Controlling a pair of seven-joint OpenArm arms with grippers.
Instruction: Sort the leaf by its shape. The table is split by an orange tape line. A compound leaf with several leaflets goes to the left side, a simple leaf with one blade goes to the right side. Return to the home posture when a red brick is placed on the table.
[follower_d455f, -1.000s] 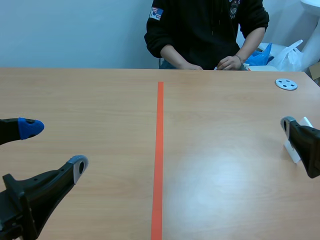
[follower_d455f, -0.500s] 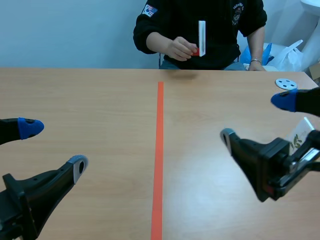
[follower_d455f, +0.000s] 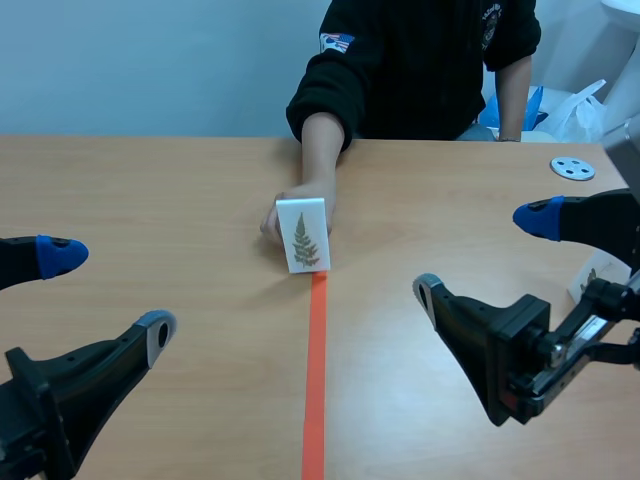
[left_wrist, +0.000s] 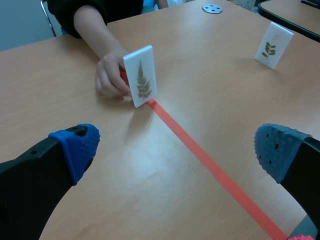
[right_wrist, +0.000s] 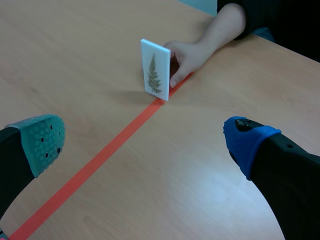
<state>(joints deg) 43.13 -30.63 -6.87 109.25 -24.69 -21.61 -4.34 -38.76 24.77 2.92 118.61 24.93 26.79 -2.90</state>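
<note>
The person's hand (follower_d455f: 305, 190) is propping the fern-leaf card (follower_d455f: 303, 238) upright at the centre of the frame, right at the far end of the orange tape line (follower_d455f: 315, 380). The left gripper (follower_d455f: 108, 295) sits lower left and the right gripper (follower_d455f: 482, 255) lower right, both spread wide and holding nothing. A second leaf card (follower_d455f: 586, 284) stands at the right edge.

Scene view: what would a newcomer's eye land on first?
A white card printed with a fern-like leaf stands upright on the orange tape line, held from behind by a person's hand. The left claw and right claw hang open either side of the line.
</note>
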